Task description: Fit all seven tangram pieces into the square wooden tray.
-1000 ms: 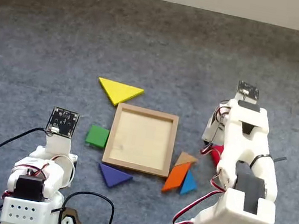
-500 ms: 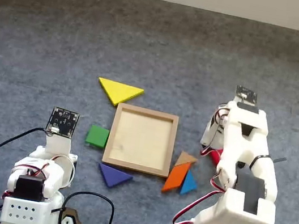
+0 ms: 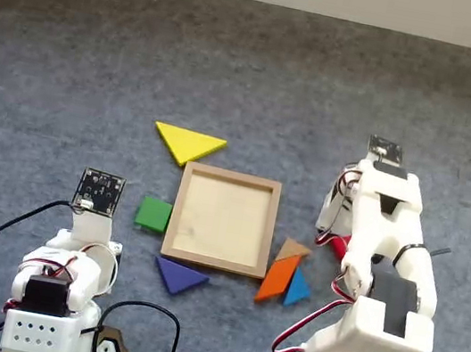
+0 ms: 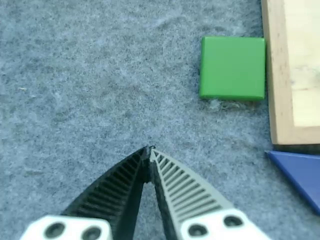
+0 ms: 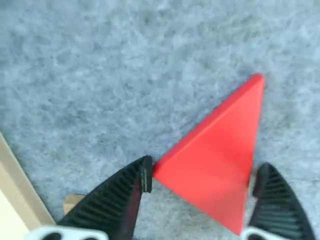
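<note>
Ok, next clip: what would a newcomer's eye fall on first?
The square wooden tray lies bare in the middle of the table. The yellow triangle, green square and orange piece are among the pieces scattered around it. In the right wrist view, open jaws flank the red triangle.

Grey carpet [image 3: 76,50], wooden tray [image 3: 231,176], scattered tangram pieces [image 3: 187,142]

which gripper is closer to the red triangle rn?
Right. The right gripper is open with the red triangle between its fingers. The left gripper is shut over carpet near the green square, on the tray's opposite side.
</note>
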